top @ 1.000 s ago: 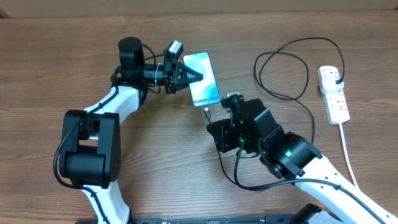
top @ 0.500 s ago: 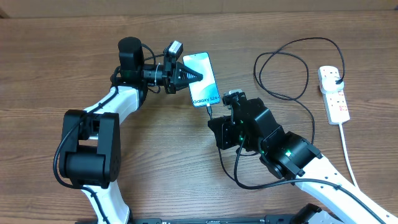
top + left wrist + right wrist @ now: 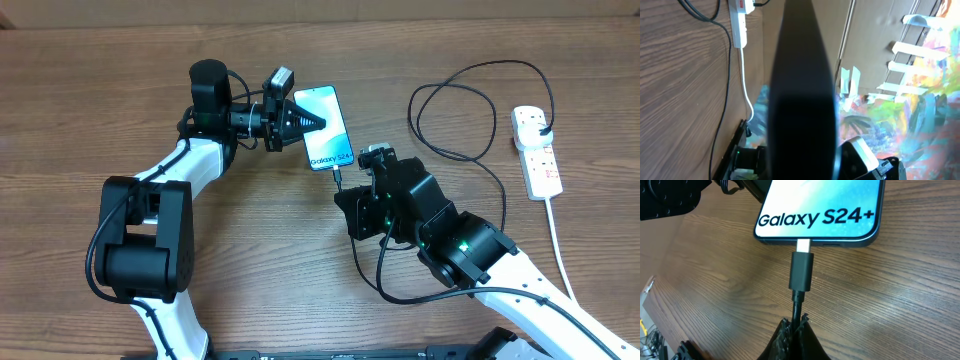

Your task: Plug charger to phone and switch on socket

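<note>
Right gripper [image 3: 796, 330], pinched on the charger [image 3: 801, 272] cable, has nudged toward 12 o'clock since a second ago. Its connector now meets the phone [image 3: 825, 200] port. Left gripper [image 3: 318, 123], closed, presses the phone's 9 o'clock edge.

Wood-grain table [image 3: 80, 60] (matt); phone [image 3: 820, 205] screen glossy; charger [image 3: 801, 272] tip shiny silver metal.

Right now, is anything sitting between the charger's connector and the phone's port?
Nothing visible. The right claw pinches the thin black charger cable behind its small black connector, whose silver tip meets the bottom edge of the slim blue-screened phone.
</note>
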Tool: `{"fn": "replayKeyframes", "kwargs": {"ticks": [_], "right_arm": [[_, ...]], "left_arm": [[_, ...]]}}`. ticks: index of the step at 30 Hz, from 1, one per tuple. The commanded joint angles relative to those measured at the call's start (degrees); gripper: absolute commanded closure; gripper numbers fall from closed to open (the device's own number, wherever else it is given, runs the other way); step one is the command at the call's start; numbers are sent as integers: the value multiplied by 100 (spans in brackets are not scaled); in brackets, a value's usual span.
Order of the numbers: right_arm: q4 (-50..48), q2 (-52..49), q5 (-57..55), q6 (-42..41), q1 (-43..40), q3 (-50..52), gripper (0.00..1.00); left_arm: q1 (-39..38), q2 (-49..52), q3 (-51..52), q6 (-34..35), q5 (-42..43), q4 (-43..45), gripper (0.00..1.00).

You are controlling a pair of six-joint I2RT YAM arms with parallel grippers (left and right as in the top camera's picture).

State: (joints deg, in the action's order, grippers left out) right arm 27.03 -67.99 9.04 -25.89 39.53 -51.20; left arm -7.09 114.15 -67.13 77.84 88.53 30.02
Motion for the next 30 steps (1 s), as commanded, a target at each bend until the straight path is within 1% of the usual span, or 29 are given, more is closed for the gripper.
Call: {"fn": "replayKeyframes", "kwargs": {"ticks": [1,18,30], "right_arm": [[-35,39,20,22,37,-31,96],[-35,39,20,24,37,-31,96],[-42,39,17,24,37,-31,96]], "left_arm": [[13,-15,-170,105,92,44,96],[13,-15,-170,208,-79,44,96],[13,-15,-170,160,162,48,96]]}}
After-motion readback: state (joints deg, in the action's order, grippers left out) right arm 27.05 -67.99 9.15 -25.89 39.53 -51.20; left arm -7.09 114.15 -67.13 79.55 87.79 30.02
